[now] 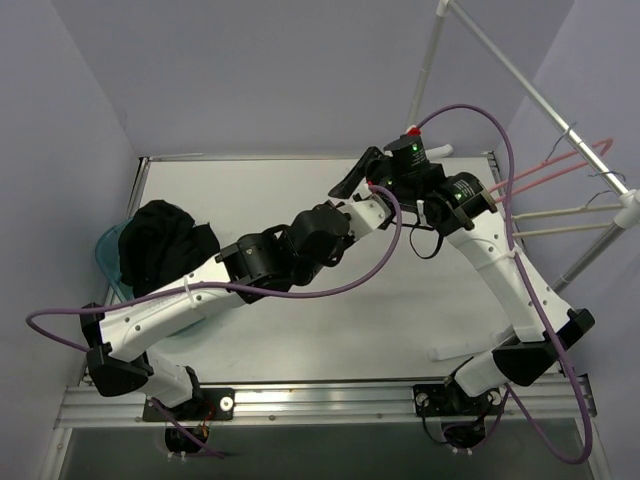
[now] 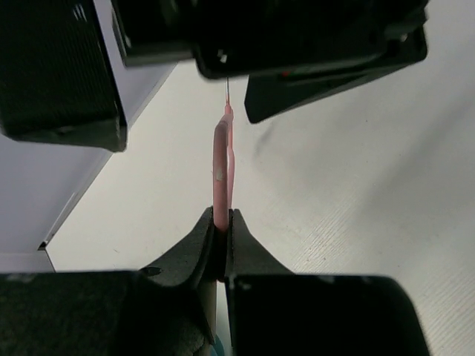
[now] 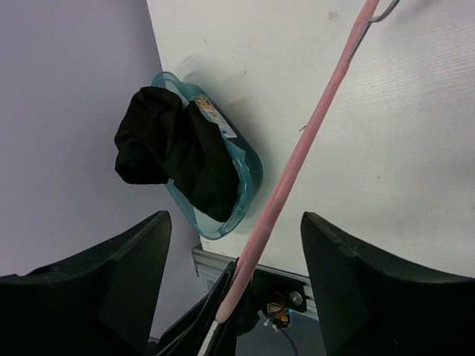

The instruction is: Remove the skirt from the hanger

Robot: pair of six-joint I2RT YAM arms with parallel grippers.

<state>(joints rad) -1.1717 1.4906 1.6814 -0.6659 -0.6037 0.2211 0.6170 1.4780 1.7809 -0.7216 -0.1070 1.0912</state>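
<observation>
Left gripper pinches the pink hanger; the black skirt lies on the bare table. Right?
No. The skirt lies in the teal basket, not on the bare table, as the right wrist view shows. The left gripper does pinch the hanger.

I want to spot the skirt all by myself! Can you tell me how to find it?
Look at the white table, then go to its left edge, where a see-through teal basket sits. The skirt is the crumpled black bundle heaped in it. It is the only soft, dark cloth there; the hanger is a thin pink rod.
</observation>
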